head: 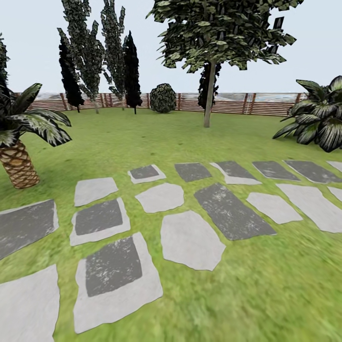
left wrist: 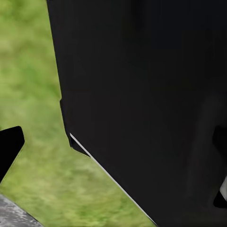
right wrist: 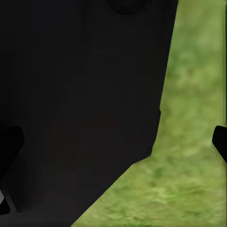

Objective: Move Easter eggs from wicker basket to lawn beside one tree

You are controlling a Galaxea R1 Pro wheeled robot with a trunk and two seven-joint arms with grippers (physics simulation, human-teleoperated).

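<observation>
the lawn [head: 190,137] is running mottled green out to the slatted fence [head: 266,105], and no basket or eggs are appearing on it, so the robot is probably on its way and searching. the tree [head: 209,95] with the pale trunk and broad dark crown is standing mid-lawn, short of the fence. nearer than the tree, flat grey paving stones [head: 190,240] are lying in rows, some pale and smooth, some dark and speckled. left of the tree, a round shrub [head: 163,98] is sitting by the fence; further left, slim ragged trees and a near-black conifer [head: 132,71]. a scaly-trunked palm [head: 19,164] is standing far left of the tree.

both wrist views are showing a black body panel over blurred grass; i cannot tell how either pair of jaws is standing.

to do this well: be turning slowly, scanning for the basket, and keeping this tree in mind.
</observation>
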